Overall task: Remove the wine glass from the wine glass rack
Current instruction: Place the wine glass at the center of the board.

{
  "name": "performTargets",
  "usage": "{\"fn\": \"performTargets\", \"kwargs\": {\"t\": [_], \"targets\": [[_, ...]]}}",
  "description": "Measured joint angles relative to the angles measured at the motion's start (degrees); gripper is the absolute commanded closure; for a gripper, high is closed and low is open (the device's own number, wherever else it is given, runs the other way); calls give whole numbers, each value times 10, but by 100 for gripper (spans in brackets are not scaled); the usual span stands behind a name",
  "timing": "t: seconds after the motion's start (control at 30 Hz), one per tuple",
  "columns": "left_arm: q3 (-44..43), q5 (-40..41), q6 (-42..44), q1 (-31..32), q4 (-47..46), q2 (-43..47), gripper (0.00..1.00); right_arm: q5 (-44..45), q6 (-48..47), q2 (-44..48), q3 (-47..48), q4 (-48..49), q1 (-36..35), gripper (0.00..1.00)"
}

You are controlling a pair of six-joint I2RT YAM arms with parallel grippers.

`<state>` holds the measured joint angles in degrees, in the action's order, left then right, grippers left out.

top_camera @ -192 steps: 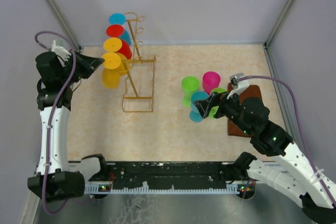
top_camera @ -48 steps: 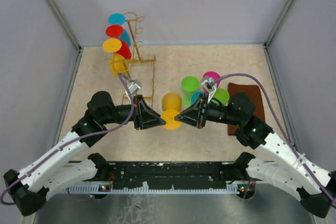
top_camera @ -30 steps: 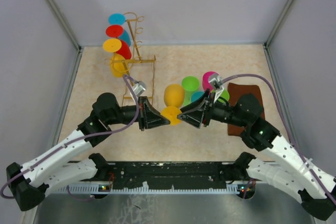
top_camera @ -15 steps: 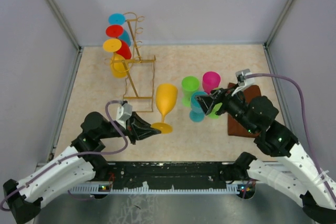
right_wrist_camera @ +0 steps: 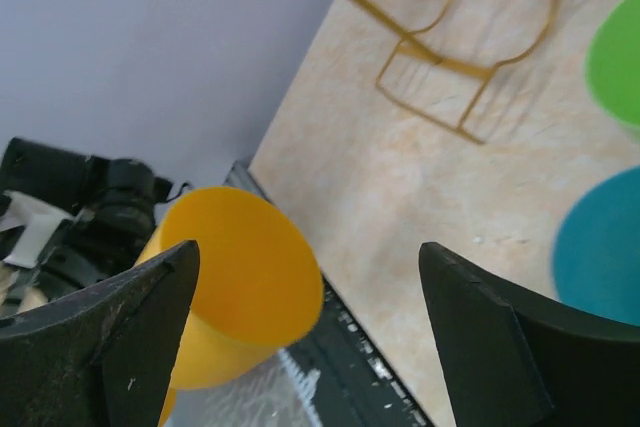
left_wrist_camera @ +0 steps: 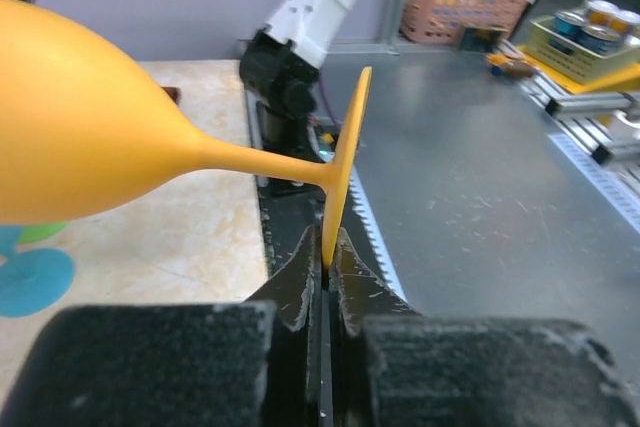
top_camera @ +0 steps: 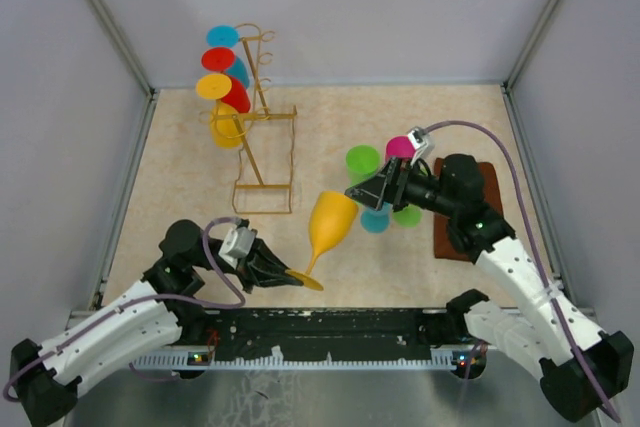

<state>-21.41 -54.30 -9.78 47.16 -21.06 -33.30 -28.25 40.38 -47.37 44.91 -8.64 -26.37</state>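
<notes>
One orange-yellow plastic wine glass [top_camera: 330, 227], clear of the golden wire rack [top_camera: 262, 137], is pinched by its foot in the clamped left end effector [top_camera: 283, 275]. Stem slants up and away toward the right end effector [top_camera: 362, 192], which gapes wide, empty, just beyond the bowl. Foot touching bench [top_camera: 420, 117]: no.

The wine glass [left_wrist_camera: 90, 147] in the left tool [left_wrist_camera: 326, 259]: opaque yellow plastic, smooth, matt. Its fingers [left_wrist_camera: 298, 279]: black, finely grainy. The wine glass rack [top_camera: 262, 137], far beyond that tool: thin gold metal wire, slight sheen. The bench [top_camera: 420, 117]: beige, speckled, matt. The grey sheet [left_wrist_camera: 480, 197] right of the tool: metal, scuffed.
</notes>
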Motion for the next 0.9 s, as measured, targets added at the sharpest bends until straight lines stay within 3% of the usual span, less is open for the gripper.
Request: {"fn": "performTargets", "kwargs": {"t": [0.2, 0.37, 0.7, 0.9], "targets": [[0, -51, -3, 1, -10, -18, 100, -157, 89, -20, -38, 142, 3, 13], [-1, -56, -3, 1, -10, -33, 100, -225, 110, -20, -38, 194, 3, 20], [-7, -59, 24, 1, 9, -14, 100, -316, 110, -23, -38, 193, -1, 47], [-21, -76, 43, 1, 37, -12, 100, -344, 97, -24, -38, 191, -23, 72]]}}
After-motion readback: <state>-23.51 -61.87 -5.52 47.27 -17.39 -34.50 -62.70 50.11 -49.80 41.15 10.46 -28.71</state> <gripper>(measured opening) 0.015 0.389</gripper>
